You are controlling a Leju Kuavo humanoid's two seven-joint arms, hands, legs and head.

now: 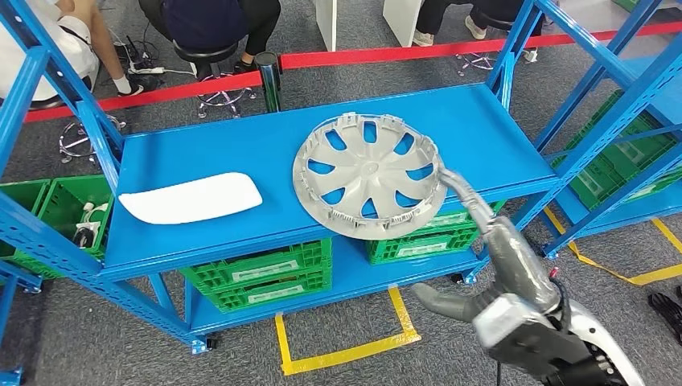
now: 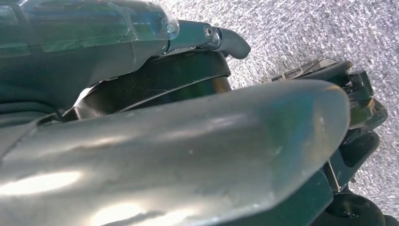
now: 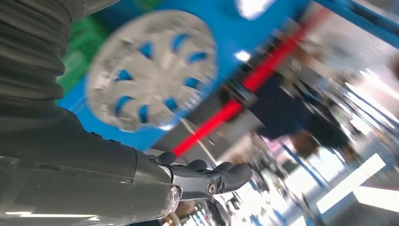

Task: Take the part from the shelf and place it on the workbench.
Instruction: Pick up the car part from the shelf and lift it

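A grey wheel cover (image 1: 370, 173) with blue showing through its openings lies flat on the top board of the blue shelf (image 1: 241, 149), towards the right. A white curved part (image 1: 193, 197) lies on the same board to the left. My right hand (image 1: 503, 261) reaches up from the lower right, holding nothing. One long finger stretches to the wheel cover's right rim and looks to touch it, while the thumb sticks out to the side. In the blurred right wrist view the wheel cover (image 3: 150, 70) lies beyond my right hand (image 3: 94, 165). My left hand (image 2: 188, 141) hangs over grey floor, gripping nothing.
Green crates (image 1: 257, 273) sit on the lower shelf board, more (image 1: 422, 233) under the wheel cover. A second blue rack (image 1: 627, 121) with green crates stands at the right. Behind a red barrier strip (image 1: 346, 56) people sit on stools. Yellow tape (image 1: 346, 350) marks the floor.
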